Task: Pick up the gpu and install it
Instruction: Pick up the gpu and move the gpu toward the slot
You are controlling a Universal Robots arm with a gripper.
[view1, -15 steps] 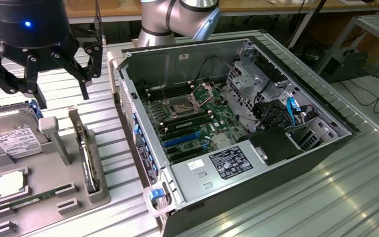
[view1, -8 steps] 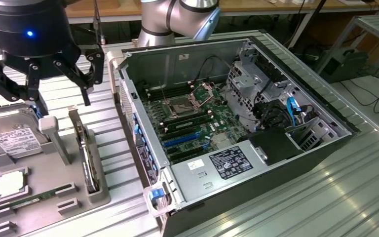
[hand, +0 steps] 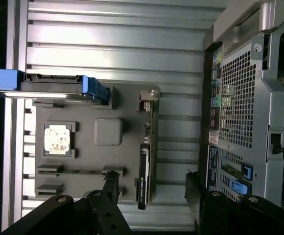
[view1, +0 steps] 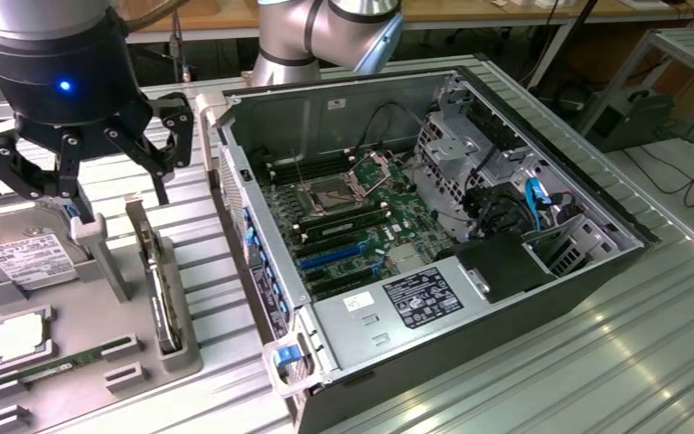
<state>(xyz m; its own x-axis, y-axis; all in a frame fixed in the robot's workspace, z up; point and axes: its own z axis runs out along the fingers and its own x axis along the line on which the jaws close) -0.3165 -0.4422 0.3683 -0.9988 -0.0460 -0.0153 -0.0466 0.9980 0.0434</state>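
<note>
GPU (view1: 158, 289) stands on edge in a slot of the grey tray (view1: 82, 312). I see my pincer (view1: 118, 194) hanging over that tray, released and wide, holding nothing. Its fingers (hand: 111, 188) are still above the card, without touching it. On the tray I count one GPU, one hard drive (view1: 22, 258), one CPU (view1: 18, 336) and one memory stick (view1: 51, 369). Just beside the tray lies one open case (view1: 311, 113).

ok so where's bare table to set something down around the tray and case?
Widest bare table: on the exterior view's right of the case. A narrower bare strip runs between the tray and case. Crowded: the tray holds hard drive, CPU, memory stick and gpu, with the gripper above.
</note>
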